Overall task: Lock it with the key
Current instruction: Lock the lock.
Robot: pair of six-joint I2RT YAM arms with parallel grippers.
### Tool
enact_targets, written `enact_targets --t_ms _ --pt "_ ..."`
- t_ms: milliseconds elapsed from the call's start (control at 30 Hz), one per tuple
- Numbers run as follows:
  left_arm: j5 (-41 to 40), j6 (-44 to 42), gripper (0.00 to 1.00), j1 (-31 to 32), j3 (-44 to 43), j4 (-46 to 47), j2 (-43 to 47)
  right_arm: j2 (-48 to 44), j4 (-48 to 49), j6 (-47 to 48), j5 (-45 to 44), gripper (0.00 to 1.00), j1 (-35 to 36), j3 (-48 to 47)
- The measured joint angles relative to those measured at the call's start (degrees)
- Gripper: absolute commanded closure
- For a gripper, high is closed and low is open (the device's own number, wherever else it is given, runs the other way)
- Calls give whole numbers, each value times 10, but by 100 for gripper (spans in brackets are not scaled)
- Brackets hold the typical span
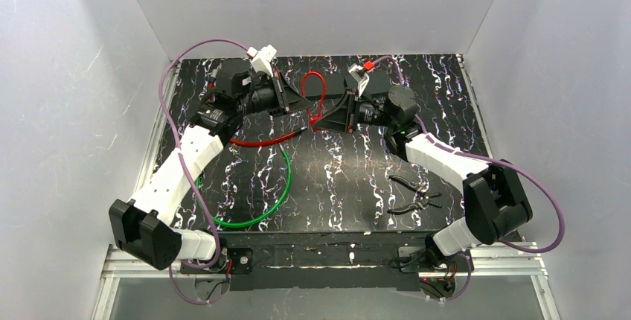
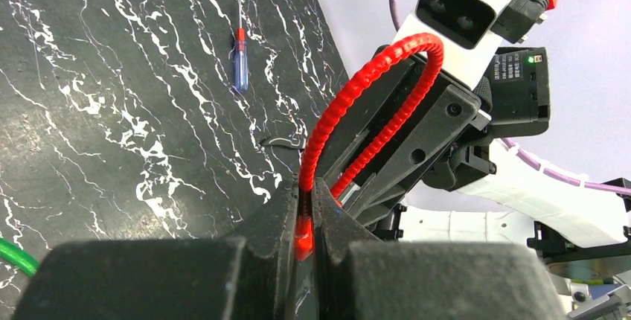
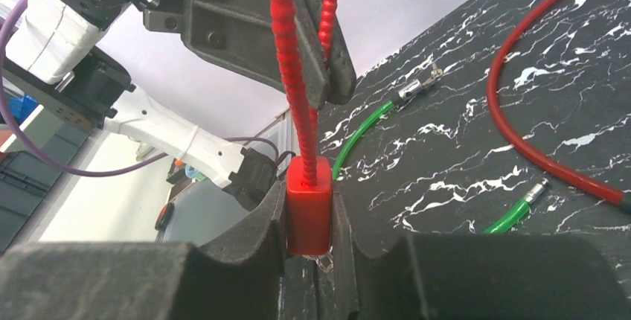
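Note:
The lock is a red block (image 3: pixel 308 212) with a ribbed red cable loop (image 2: pixel 372 74) rising from it. My right gripper (image 3: pixel 309 190) is shut on the block, one pad on each side. My left gripper (image 2: pixel 306 195) is shut on one leg of the ribbed cable, just above the block. In the top view the two grippers meet nose to nose at the back middle of the table, with the loop (image 1: pixel 314 88) between them. A small shiny bit (image 3: pixel 324 262) pokes out under the block. I cannot tell whether it is the key.
A smooth red hose (image 1: pixel 260 141) and a green hose (image 1: pixel 277 199) lie on the black marbled table (image 1: pixel 342 178). Pliers (image 1: pixel 413 193) rest at the front right. A small blue-and-red screwdriver (image 2: pixel 239 61) lies on the table. A black box (image 1: pixel 338 85) stands at the back.

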State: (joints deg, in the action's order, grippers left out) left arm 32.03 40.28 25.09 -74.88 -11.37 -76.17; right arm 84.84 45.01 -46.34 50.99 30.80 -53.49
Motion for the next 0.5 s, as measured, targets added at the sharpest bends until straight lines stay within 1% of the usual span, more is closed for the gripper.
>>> enact_targets --t_ms 300,500 --pt "1 2 100 3 13 6 0 0 -15 6 -7 99 0 0" --pt "-13 -4 100 6 44 27 10 9 -28 4 -1 99 0 0"
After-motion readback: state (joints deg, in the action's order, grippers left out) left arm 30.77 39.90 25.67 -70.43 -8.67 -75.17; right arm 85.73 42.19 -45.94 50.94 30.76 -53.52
